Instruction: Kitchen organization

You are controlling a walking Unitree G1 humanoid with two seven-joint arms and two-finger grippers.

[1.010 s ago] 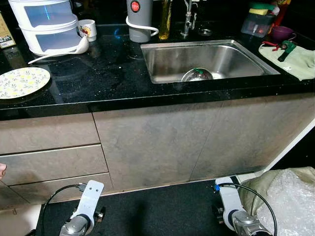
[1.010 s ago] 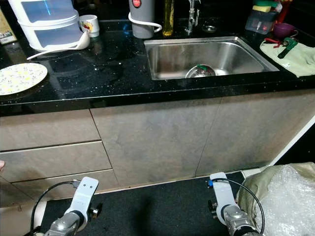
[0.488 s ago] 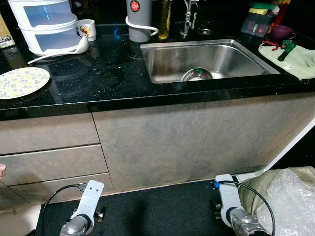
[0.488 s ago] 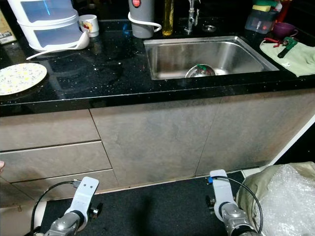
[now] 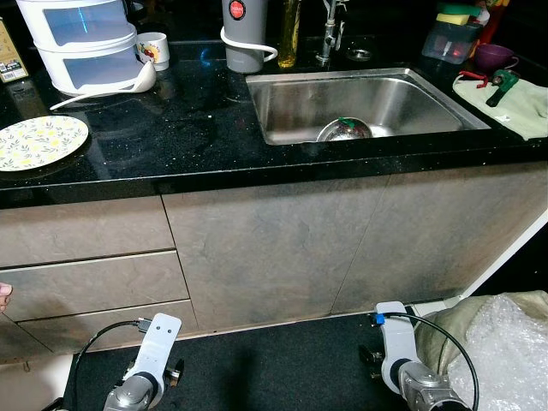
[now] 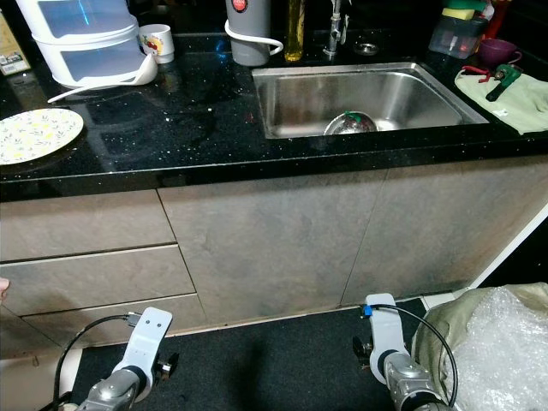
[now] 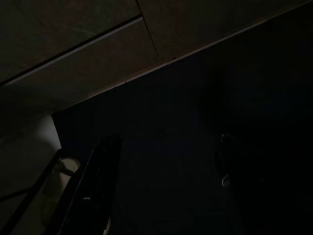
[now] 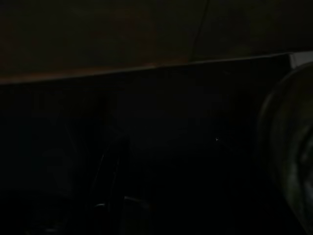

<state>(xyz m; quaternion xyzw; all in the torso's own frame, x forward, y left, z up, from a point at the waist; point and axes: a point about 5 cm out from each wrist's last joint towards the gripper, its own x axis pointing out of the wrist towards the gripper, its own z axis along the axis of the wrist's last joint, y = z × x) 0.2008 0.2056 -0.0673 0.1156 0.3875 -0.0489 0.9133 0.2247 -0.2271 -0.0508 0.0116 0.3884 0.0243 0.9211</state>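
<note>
Both arms at frame bottom, left hanging idle, right moving, left tool (image 7: 161,186) fingers sitting apart, right tool (image 8: 110,196) state unreadable (too dark); sink (image 5: 368,77) bowl (image 5: 344,129) half hidden behind rim.

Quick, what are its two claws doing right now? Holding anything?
Left gripper: hangs idle near the dark floor, fingers apart, open, holding nothing.
Right gripper: moving near the floor; too dark to tell open or closed.

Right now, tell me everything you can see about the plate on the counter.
The plate is round and shallow, pale cream with a scattered yellow-green leaf or flower print, and looks like ceramic or melamine. It lies flat and face up, with nothing on it, at the left end of the black speckled counter, near the front edge. Nothing touches it but the counter; the white stacked container stands behind it.
</note>
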